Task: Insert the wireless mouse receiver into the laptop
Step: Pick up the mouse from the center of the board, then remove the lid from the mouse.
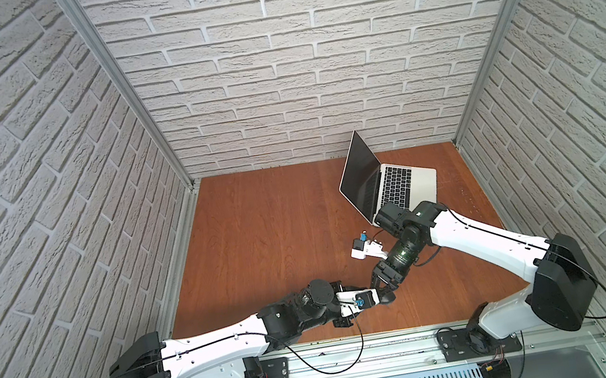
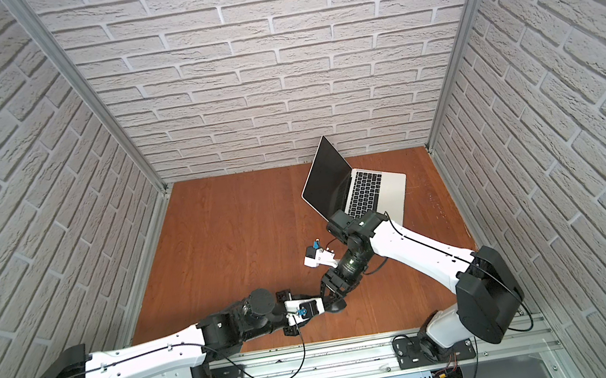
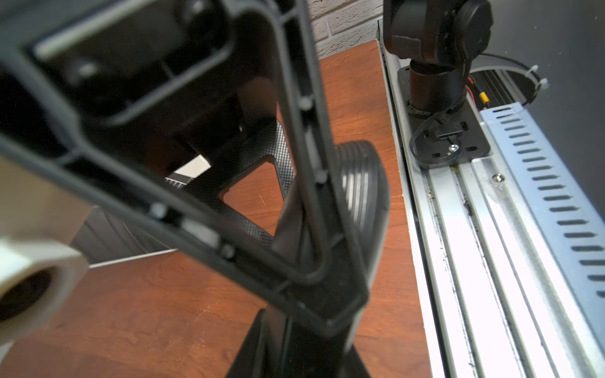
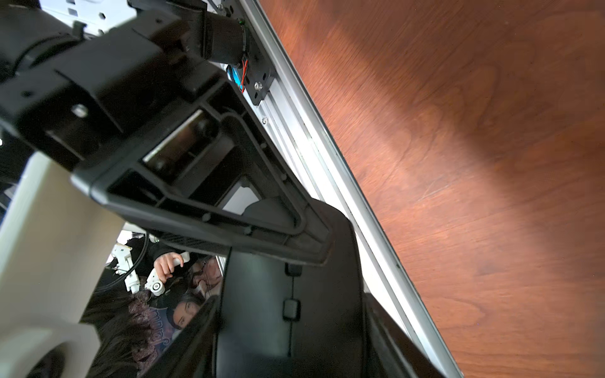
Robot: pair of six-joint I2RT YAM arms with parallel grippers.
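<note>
Black mouse (image 1: 388, 298) sits between both tools near the front edge; laptop (image 1: 396, 182) is open at the far right.

Near: the right tool (image 1: 384, 292) angles down from above, jaws part open with the mouse between them. The right wrist view shows one finger (image 4: 229, 209) laid against the mouse body. The left tool (image 1: 378, 302) reaches in level from the left to the same spot. Its jaws are slightly open and most likely grip the mouse. I can't make out the wireless mouse receiver in any view. The aluminium rail (image 1: 361, 350) runs along the desk (image 1: 261, 247) front edge, close in front of the mouse. Mid: bare wood across the centre and the whole left side out to the brick walls (image 1: 274, 78). Far: the laptop is silver, lid up and screen dark, close to the back wall on the right half. The right arm (image 1: 480, 235) overlaps the laptop's near corner in both top views.
</note>
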